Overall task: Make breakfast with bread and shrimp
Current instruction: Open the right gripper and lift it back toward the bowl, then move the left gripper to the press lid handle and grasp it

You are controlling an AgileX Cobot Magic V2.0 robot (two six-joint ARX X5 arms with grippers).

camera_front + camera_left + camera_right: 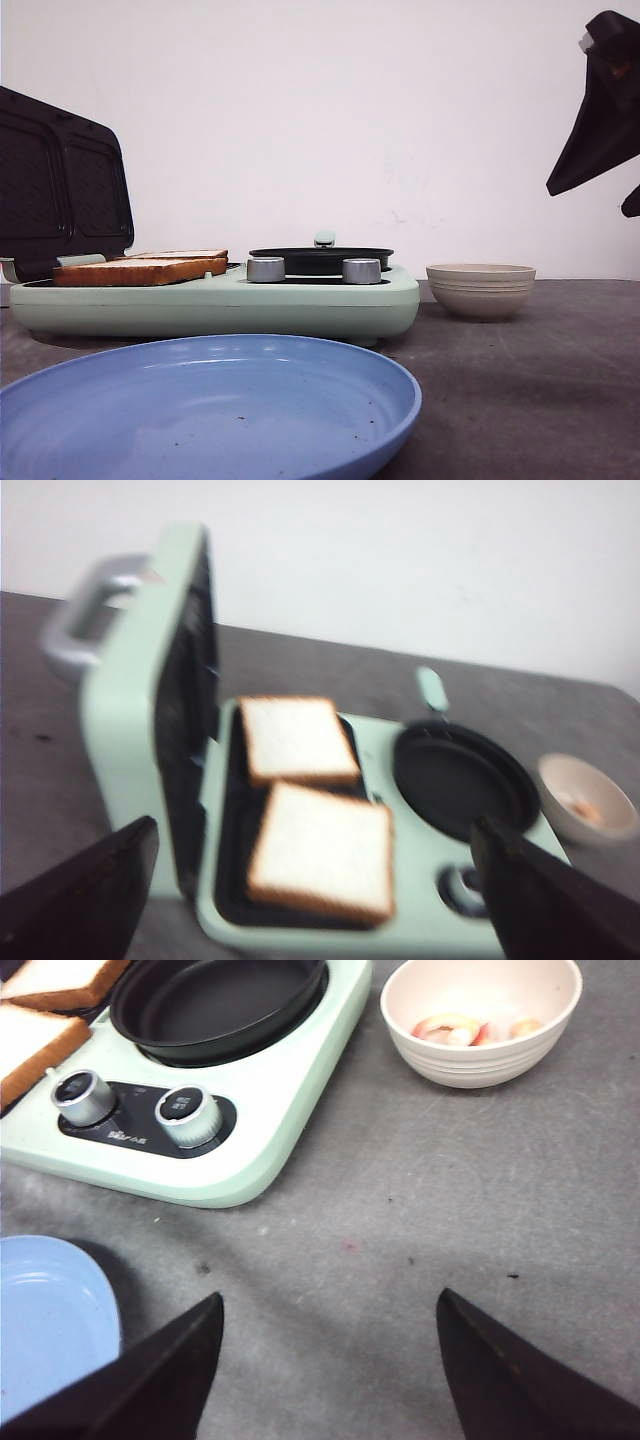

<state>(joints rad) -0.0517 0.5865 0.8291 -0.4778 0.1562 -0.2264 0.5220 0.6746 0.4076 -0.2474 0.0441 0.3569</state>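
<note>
Bread [318, 852] beside the black pan [460, 780] looks light, crumbly; grip its crust edges. Both grippers [330, 1360] gape, empty.

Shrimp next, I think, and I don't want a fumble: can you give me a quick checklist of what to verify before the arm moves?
1. Shrimp lying in the bowl: ok, a few pieces at the bottom.
2. Right gripper open and empty: ok, above bare table short of the bowl.
3. Pan empty: ok.
4. Bread, both slices flat on the grill plate with the lid up: ok.
5. Left gripper open and empty: ok, near the bread side.
6. Knobs set for heat: cannot tell, markings too small.
7. Blue plate free for serving: ok, only specks on it.
</note>
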